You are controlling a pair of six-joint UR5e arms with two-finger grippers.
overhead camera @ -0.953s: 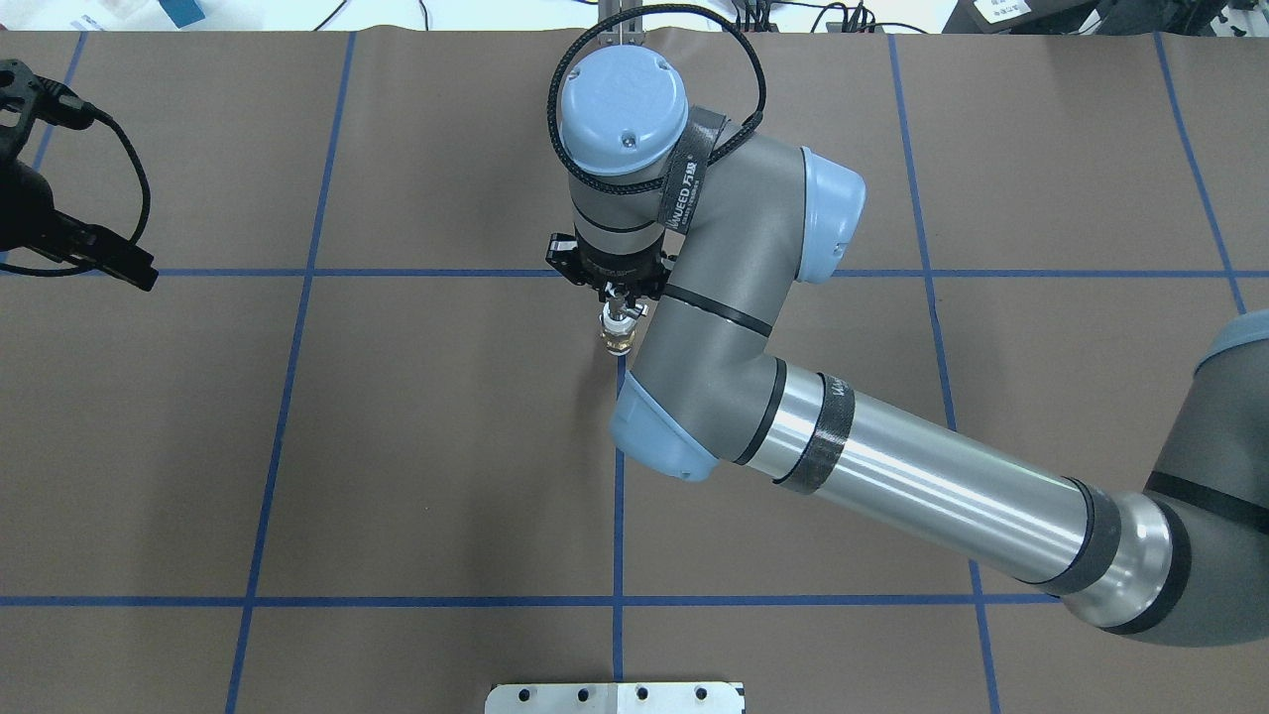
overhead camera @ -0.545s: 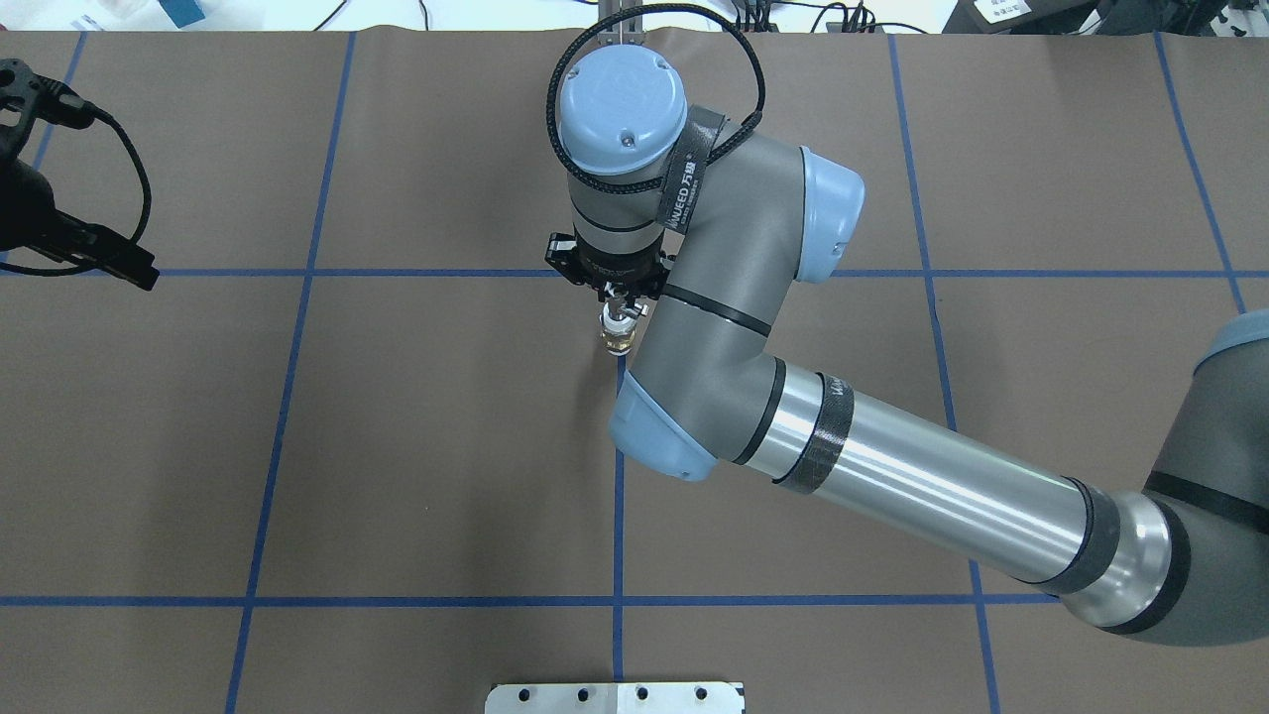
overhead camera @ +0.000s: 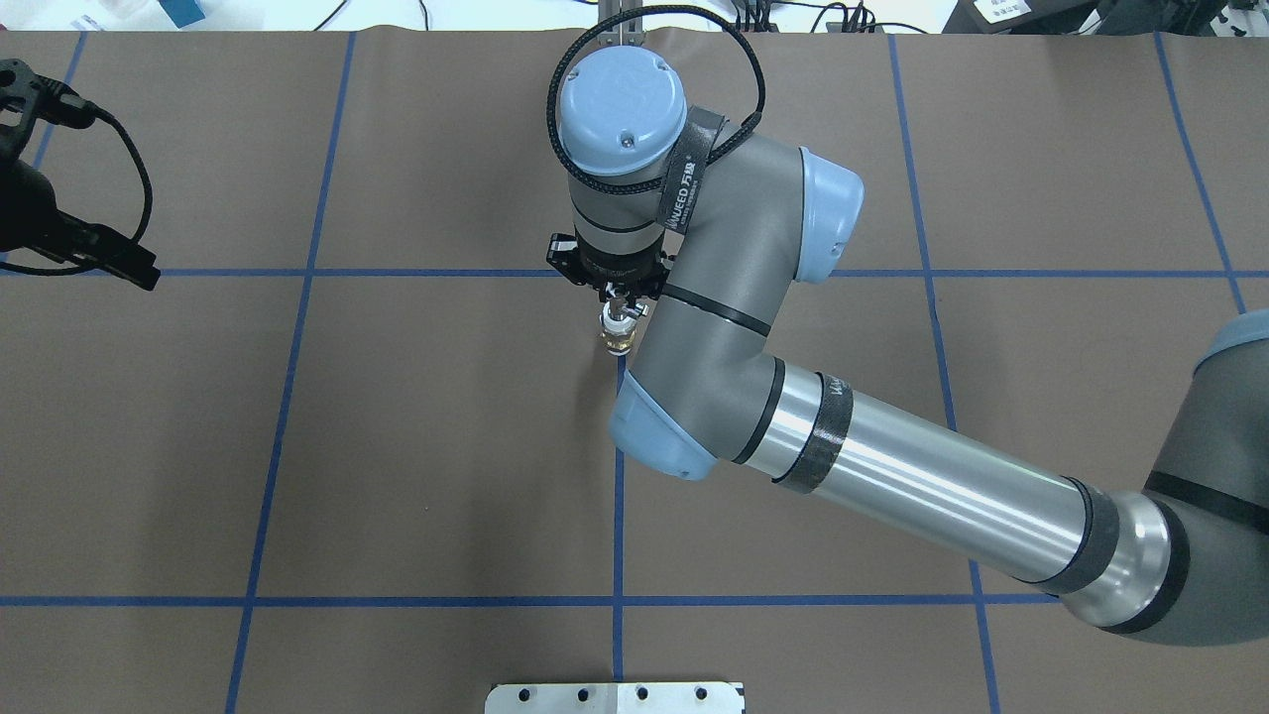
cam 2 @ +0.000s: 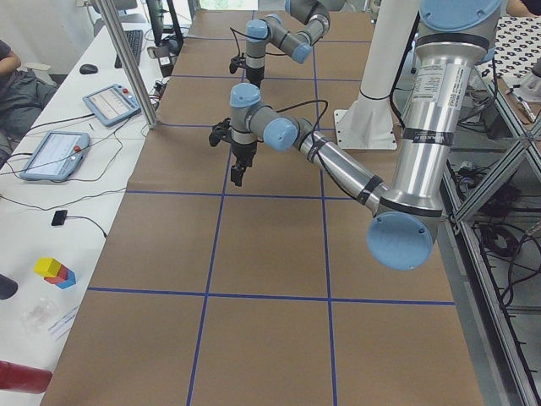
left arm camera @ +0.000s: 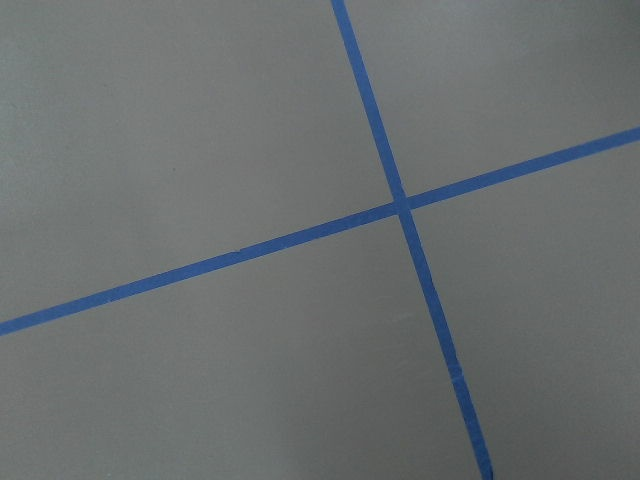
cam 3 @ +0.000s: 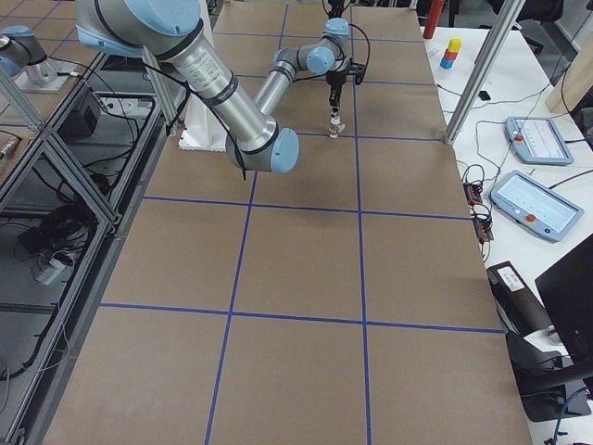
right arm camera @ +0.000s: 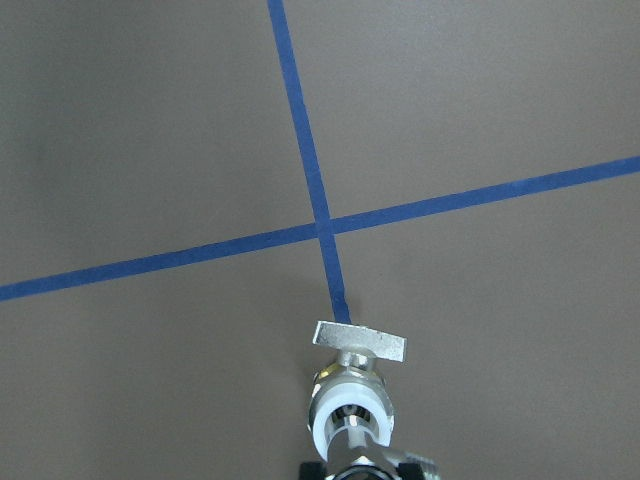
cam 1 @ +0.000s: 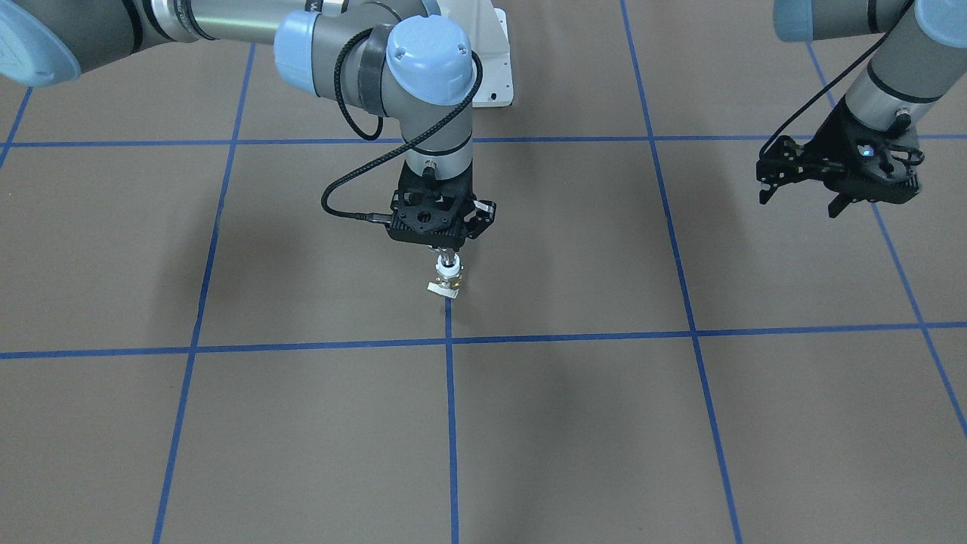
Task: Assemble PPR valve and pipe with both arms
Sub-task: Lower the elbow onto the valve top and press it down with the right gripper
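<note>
Over the brown bench (cam 1: 302, 423), by a blue tape line (cam 1: 449, 325), the white-collared, brass-bodied PPR valve (cam 1: 446, 281) with beige tab is clamped upright in the black right end effector (cam 1: 447, 254). A steady vertical grip is advised; the left end effector (cam 1: 799, 198) is spread, empty, well apart.

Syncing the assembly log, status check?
Right gripper shut on PPR valve, tab end down. Left gripper open, empty, off to the side. No obstruction seen.
</note>
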